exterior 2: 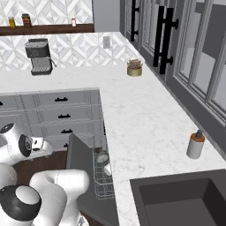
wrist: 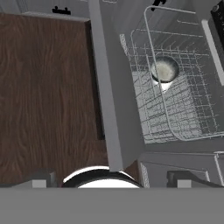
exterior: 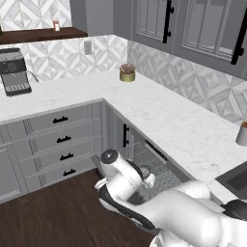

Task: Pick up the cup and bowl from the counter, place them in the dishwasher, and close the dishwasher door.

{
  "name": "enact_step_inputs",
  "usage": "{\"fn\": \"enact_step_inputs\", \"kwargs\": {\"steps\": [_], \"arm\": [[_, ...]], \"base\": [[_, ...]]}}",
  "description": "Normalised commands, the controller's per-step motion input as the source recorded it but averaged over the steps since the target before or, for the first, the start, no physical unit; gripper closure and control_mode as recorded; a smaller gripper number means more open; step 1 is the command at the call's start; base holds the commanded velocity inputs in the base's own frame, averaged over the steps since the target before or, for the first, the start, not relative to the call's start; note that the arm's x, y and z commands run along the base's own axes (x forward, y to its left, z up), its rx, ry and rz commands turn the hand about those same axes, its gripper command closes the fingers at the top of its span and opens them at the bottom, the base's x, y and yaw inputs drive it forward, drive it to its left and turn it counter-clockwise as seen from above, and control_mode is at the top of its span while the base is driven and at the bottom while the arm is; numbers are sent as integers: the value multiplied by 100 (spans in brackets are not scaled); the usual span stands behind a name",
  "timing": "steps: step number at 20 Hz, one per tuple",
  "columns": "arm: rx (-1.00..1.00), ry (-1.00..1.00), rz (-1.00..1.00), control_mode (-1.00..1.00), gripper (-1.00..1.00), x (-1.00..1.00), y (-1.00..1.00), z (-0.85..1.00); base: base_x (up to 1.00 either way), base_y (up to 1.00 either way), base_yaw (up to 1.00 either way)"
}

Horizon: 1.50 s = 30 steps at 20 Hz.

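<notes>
Gripper [wrist: 112, 181] looks spread wide and empty to you, hanging over the dark floor [wrist: 43, 96] left of the partly raised dishwasher door [wrist: 111, 100], with the bowl [wrist: 164, 70] sitting in the wire rack [wrist: 175, 109] further right.

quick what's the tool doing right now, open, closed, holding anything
Tool: open and holding nothing, its tips spread wide above the edge of the open dishwasher door; the bowl already sits in the rack.

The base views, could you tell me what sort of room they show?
A rendered home kitchen: a marble counter over drawer cabinets, an espresso machine, a sink, and an open dishwasher with wire racks.
</notes>
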Motion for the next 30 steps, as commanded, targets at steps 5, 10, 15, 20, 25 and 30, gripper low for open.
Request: {"fn": "enact_step_inputs", "kwargs": {"steps": [5, 10, 15, 20, 25, 30], "arm": [[-7, 0, -7, -100, -100, 0, 26, -41], [-12, 0, -9, -100, -100, 5, 36, -44], [-19, -1, -10, -100, -100, 23, 42, -48], [-25, 0, -13, -100, -100, 34, 9, -43], [-35, 0, -8, -100, -100, 48, 20, -46], [-36, 0, -8, -100, -100, 36, 36, -51]], "base": [[0, 0, 0], [0, 0, 0], [0, 0, 0], [0, 0, 0], [0, 0, 0], [0, 0, 0]]}}
